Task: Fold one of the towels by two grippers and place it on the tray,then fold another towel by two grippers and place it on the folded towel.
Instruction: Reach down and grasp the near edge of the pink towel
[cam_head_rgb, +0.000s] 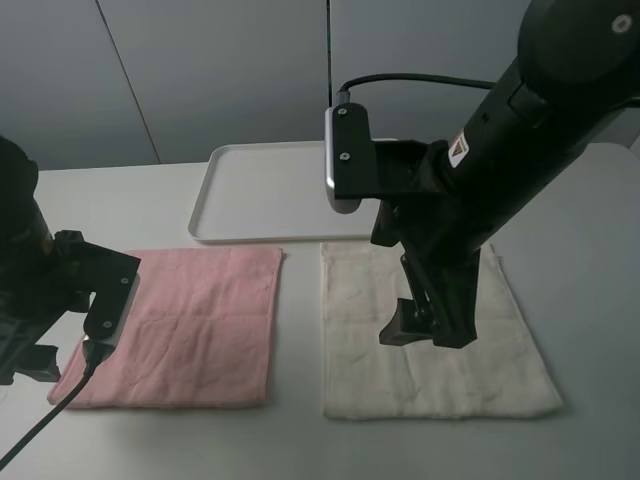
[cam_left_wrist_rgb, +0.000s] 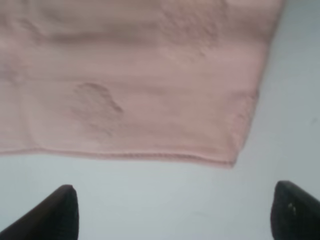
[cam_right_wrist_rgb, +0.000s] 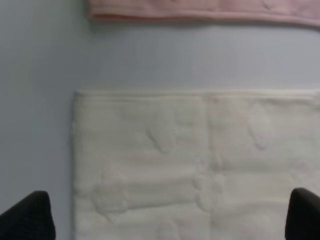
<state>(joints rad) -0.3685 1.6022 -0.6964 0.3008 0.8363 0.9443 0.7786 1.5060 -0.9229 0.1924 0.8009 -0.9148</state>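
A pink towel (cam_head_rgb: 190, 325) lies flat on the left of the white table, and a cream-white towel (cam_head_rgb: 430, 345) lies flat on the right. A white tray (cam_head_rgb: 270, 185) stands empty behind them. My left gripper (cam_head_rgb: 35, 362) is open and empty at the pink towel's left edge. In the left wrist view (cam_left_wrist_rgb: 175, 215) it hovers over bare table just off the pink towel (cam_left_wrist_rgb: 140, 75), near a corner. My right gripper (cam_head_rgb: 428, 332) is open and empty above the white towel. In the right wrist view (cam_right_wrist_rgb: 165, 220) its fingertips (cam_right_wrist_rgb: 27, 217) straddle one edge of the white towel (cam_right_wrist_rgb: 200, 165).
A narrow strip of bare table (cam_head_rgb: 300, 330) separates the two towels. The pink towel's edge (cam_right_wrist_rgb: 200, 10) shows beyond the white one in the right wrist view. A grey wall stands behind the table.
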